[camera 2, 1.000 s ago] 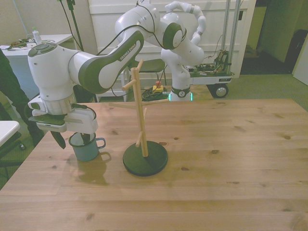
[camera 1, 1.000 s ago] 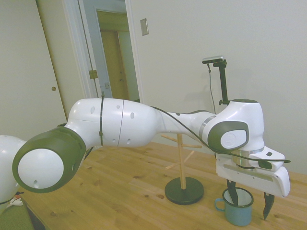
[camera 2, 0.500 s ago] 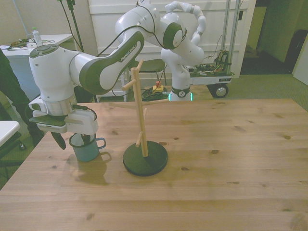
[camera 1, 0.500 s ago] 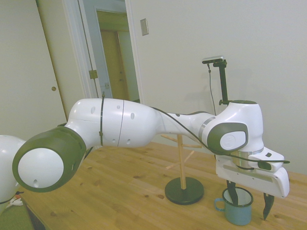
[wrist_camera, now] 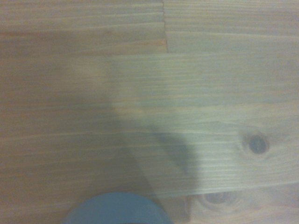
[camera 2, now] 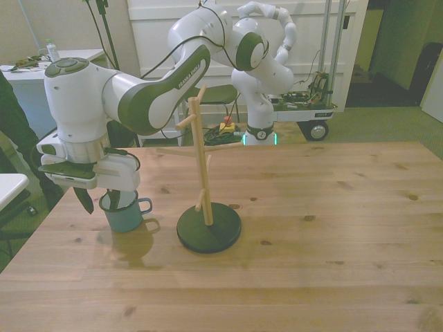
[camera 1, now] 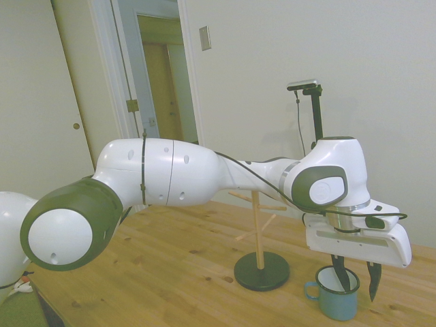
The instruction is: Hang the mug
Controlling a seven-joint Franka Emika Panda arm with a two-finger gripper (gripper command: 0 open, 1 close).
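The small blue enamel mug [camera 1: 334, 301] [camera 2: 124, 216] stands upright on the wooden table, its handle toward the rack. My gripper [camera 1: 356, 283] [camera 2: 104, 202] hangs over the mug's rim and is open. One finger dips inside the cup, the other hangs outside the wall on the side away from the rack. I see a gap between the outer finger and the mug. The wooden rack [camera 1: 257, 228] [camera 2: 203, 159] with a round black base stands just beside the mug, pegs bare. The wrist view shows only a blurred blue edge of the mug [wrist_camera: 117, 211].
The table edge [camera 2: 41, 228] runs close to the mug at the front view's left. A person's dark clothing [camera 2: 14, 117] shows beyond that edge. A second robot arm on a cart [camera 2: 277, 55] stands behind the table.
The hand has barely moved, but the gripper has closed part way. In the side view the two fingers now look closer together around the mug's wall. The mug has not moved.
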